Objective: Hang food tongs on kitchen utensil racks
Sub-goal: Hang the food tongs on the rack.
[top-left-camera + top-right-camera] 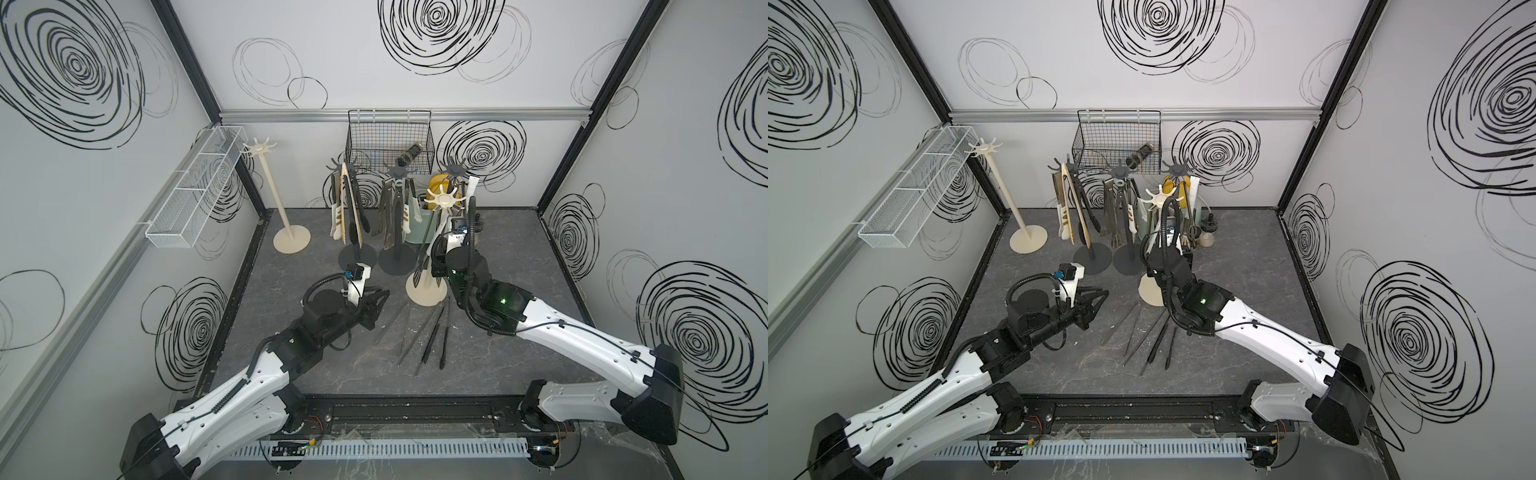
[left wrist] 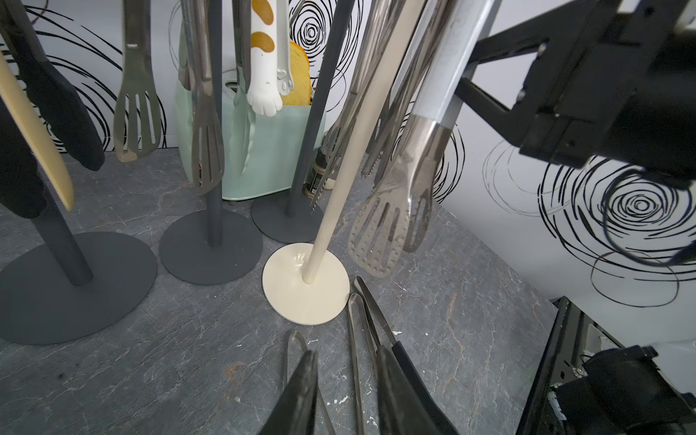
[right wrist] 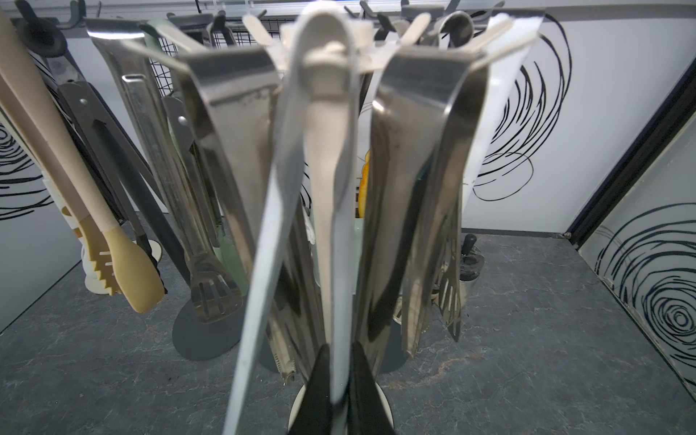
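Five kitchen utensil racks stand at the back of the table. The far-left cream rack (image 1: 286,199) is bare, while three dark grey racks (image 1: 355,249) carry hanging food tongs (image 1: 347,208). Several slim tongs (image 1: 432,332) lie loose on the table in front of the nearer cream rack (image 1: 426,291). My right gripper (image 3: 341,350) is shut on one arm of a white tongs (image 3: 342,286) draped over that rack's hook top (image 1: 442,202), beside steel tongs (image 3: 414,169). My left gripper (image 1: 382,302) hovers open and holding nothing, low over the loose tongs; a thin steel one (image 2: 354,331) lies below its fingers (image 2: 301,395).
A black wire basket (image 1: 388,141) holding a jar (image 1: 409,151) hangs on the back wall, and a white mesh basket (image 1: 195,187) hangs on the left wall. A mint-green container (image 2: 271,150) and a small jar (image 1: 1207,232) stand behind the racks.
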Robot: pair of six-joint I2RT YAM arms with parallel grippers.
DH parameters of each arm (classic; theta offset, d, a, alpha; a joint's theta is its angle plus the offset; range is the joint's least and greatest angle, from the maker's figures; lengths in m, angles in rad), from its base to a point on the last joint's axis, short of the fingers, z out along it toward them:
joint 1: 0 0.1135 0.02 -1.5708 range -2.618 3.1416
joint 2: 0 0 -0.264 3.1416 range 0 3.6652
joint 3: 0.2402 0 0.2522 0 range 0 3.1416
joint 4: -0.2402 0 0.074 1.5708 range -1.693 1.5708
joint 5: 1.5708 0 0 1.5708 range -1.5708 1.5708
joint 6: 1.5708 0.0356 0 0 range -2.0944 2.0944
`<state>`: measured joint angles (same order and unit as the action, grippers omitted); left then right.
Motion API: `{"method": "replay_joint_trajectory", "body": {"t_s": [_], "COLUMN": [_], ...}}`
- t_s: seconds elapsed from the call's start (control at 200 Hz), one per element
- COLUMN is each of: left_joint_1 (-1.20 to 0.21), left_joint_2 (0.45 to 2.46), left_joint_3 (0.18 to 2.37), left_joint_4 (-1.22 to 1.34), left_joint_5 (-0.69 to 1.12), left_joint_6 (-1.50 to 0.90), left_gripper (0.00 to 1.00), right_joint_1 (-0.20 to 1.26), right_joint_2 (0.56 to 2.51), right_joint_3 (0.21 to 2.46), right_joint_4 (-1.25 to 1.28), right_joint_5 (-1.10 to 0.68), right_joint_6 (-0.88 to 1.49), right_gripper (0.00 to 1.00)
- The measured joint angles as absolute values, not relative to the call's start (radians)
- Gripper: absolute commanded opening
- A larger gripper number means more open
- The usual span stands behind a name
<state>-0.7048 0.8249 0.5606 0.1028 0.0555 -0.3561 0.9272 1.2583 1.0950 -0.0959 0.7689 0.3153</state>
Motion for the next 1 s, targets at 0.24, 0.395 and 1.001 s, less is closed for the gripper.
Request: {"method": "replay_joint_trajectory", "body": {"t_s": [0.24,0.395,1.001], "left_joint_1": [-0.705,-0.705,-0.705], "left_joint_2": [0.825,0.825,0.825], "left_joint_3": [0.561,0.561,0.558], "left_joint_4": [0.103,0.103,0.090], "left_joint_5": [0.060,0.060,0.033], "left_joint_6": [-0.356,-0.356,-0.364], "left_gripper": [0.31,0.31,0.36], "right_joint_1": [0.921,0.921,0.921], "right_joint_2": [1.280,1.282,1.160], "right_joint_3": [1.048,1.046,0.970], "right_joint_4": [-0.238,-0.265,-0.337], "right_joint_5": [0.747,0.746,0.673], "right_joint_6": [0.325,0.328,0.355], "right_gripper": [0.17,0.21,0.58]}}
